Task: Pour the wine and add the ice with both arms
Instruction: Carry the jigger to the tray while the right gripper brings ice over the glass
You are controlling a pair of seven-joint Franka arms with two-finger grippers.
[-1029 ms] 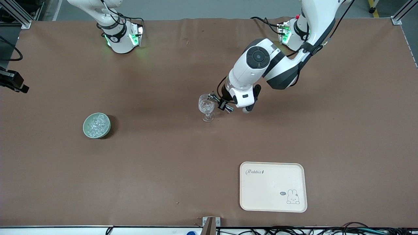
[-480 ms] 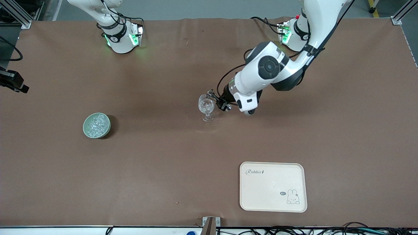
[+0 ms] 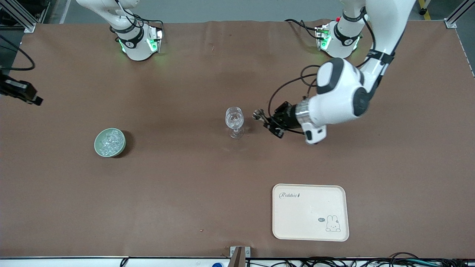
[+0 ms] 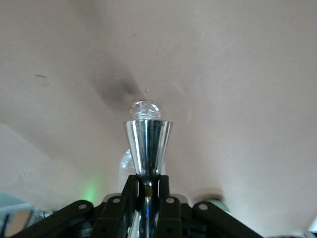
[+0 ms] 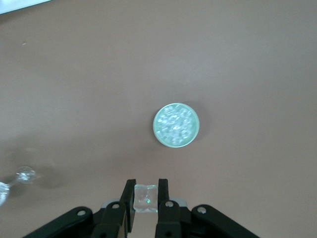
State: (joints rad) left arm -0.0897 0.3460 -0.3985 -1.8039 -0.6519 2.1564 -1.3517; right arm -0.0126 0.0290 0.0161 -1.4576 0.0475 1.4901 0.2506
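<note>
We see left gripper (image 3: 264, 119) mid-frame clamping a metal cup (image 4: 147, 147) beside the glass (image 3: 234, 121) | right gripper (image 5: 145, 197) pinching ice cube (image 5: 146, 198) over the bowl (image 5: 176, 125)

Bare table (image 3: 193, 193) lies open to me along the camera-side edge. The wine glass (image 3: 234, 122) stands mid-table just beside my left gripper (image 3: 259, 116). The bowl (image 3: 110, 142) and tray (image 3: 310, 212) block little else.

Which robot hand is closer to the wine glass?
The left. The left gripper, shut on a shiny metal cup, is just beside the wine glass. The right gripper, holding an ice cube, is high above the ice bowl.
</note>
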